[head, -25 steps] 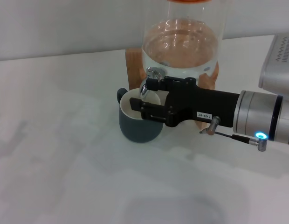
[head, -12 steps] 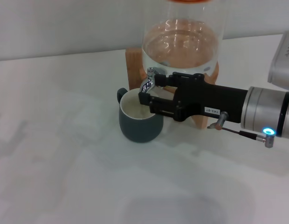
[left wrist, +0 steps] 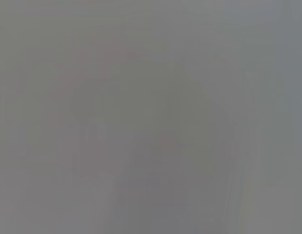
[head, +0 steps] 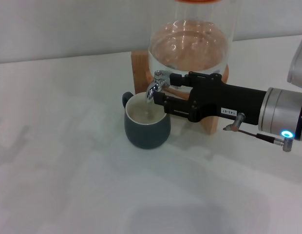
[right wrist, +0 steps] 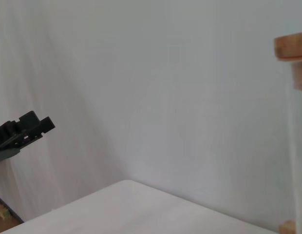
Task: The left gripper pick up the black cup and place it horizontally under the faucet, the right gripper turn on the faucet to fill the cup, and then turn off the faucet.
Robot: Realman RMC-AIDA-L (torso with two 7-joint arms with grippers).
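The black cup [head: 146, 126] stands upright on the white table, its cream inside right under the faucet [head: 154, 87]. The faucet is a chrome spigot on the clear glass dispenser [head: 190, 44]. My right gripper [head: 164, 89] is level with the faucet, just to its right. Its jaws are apart, the far finger close beside the small lever [head: 161, 74], and it holds nothing. A black notched part [right wrist: 25, 128] at the edge of the right wrist view looks like my left gripper, far off. The left wrist view is blank grey.
The dispenser rests on a wooden stand [head: 139, 68] that also shows in the right wrist view [right wrist: 291, 46]. Part of my grey right arm shows at the far right edge. Bare white table [head: 68, 161] lies left of and in front of the cup.
My right gripper has drawn back to the right, off the cup's mouth. The faucet and the cup's inside are now uncovered. The cup has not moved.
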